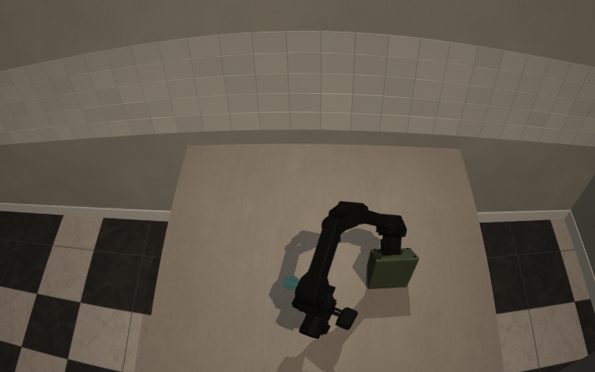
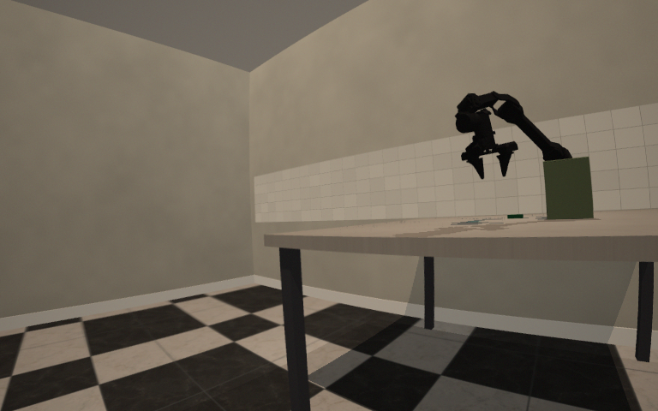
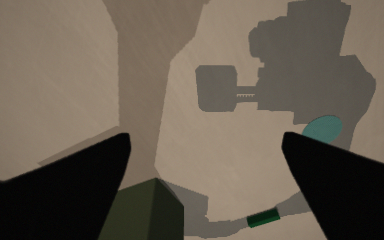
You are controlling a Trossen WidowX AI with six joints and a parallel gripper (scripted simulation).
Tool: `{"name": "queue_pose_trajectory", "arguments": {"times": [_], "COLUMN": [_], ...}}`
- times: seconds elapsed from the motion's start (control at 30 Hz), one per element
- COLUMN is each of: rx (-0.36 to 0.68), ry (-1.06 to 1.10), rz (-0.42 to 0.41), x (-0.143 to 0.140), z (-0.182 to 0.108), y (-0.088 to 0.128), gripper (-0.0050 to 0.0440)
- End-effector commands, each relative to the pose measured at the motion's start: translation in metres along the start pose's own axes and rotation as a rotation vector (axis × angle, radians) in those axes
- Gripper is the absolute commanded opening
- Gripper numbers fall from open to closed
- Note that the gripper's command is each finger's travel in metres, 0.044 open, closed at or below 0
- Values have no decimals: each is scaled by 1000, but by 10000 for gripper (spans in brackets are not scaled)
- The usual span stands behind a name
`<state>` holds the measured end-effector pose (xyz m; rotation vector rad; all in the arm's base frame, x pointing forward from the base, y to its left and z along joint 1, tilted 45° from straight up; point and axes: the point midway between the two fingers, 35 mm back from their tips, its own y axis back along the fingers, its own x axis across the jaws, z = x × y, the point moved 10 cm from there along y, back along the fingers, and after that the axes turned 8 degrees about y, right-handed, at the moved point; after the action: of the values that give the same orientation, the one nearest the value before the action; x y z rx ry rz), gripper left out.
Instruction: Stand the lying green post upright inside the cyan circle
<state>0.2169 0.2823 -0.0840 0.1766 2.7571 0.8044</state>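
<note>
The green post (image 3: 263, 218) lies flat on the table, small and dark green, at the lower edge of the wrist view. It also shows in the exterior view (image 2: 514, 216) as a low green strip, left of the arm's base. The cyan circle (image 3: 322, 128) is a flat disc on the table, apart from the post. It also shows in the top view (image 1: 290, 282), partly under the arm. My gripper (image 2: 492, 173) is open and empty, and hangs high above the table with its fingers pointing down. In the wrist view, the gripper (image 3: 206, 140) has nothing held between its fingers.
The arm stands on an olive green box (image 1: 391, 267) on the right side of the table, also seen in the exterior view (image 2: 567, 187). The arm's shadows fall across the table around the circle and the post. A tiled wall runs behind the table.
</note>
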Motion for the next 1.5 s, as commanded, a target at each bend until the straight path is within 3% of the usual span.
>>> {"name": "queue_pose_trajectory", "arguments": {"times": [0.0,0.53,0.67,0.77,1.03,1.1,1.47], "rx": [-22,-22,-40,-75,-164,-164,-245], "ry": [-10,-10,-29,-72,-218,-218,-451], "rz": [-2,-2,9,31,84,84,124], "x": [-3,-3,-16,-40,-99,-99,-148], "z": [-2,-2,-13,-31,-93,-93,-187], "y": [7,7,8,8,-5,-5,-42], "gripper": [400,400,304,233,233,233,233]}}
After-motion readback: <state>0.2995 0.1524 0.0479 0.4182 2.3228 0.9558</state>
